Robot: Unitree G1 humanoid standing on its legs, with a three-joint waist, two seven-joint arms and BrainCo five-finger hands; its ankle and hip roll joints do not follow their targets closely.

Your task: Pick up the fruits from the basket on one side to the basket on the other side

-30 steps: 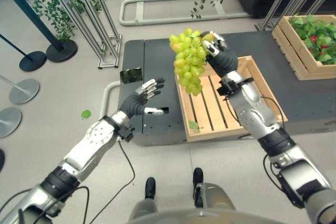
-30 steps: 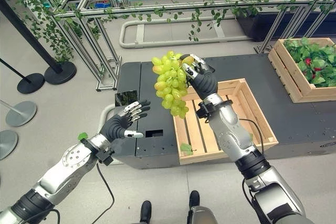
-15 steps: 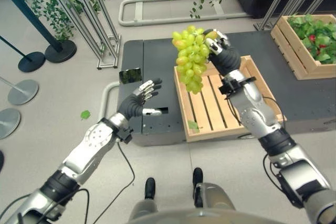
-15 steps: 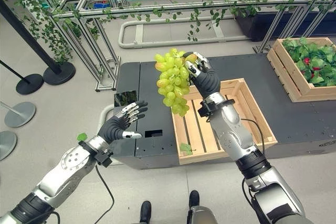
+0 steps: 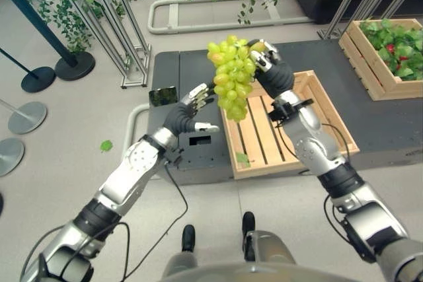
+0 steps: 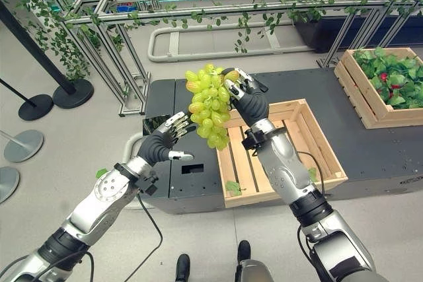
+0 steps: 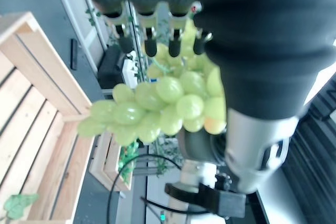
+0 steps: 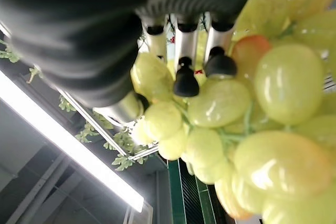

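The left hand (image 5: 187,112) hovers with fingers straight and spread, holding nothing, its fingertips (image 5: 201,93) just beside the lower half of the grape bunch (image 5: 231,77), which lies toward its 2 o'clock in the left eye view. The bunch hangs with its long axis roughly vertical, broad at the top and tapering toward 6 o'clock, above the far-left corner of the empty wooden crate (image 5: 285,127). At the bunch's 3 o'clock, the right hand (image 5: 269,69) is clenched on its upper part, fingers curled among the top grapes. Judging from this, a handover seems likely: the free hand would need to close from the 8 o'clock side.
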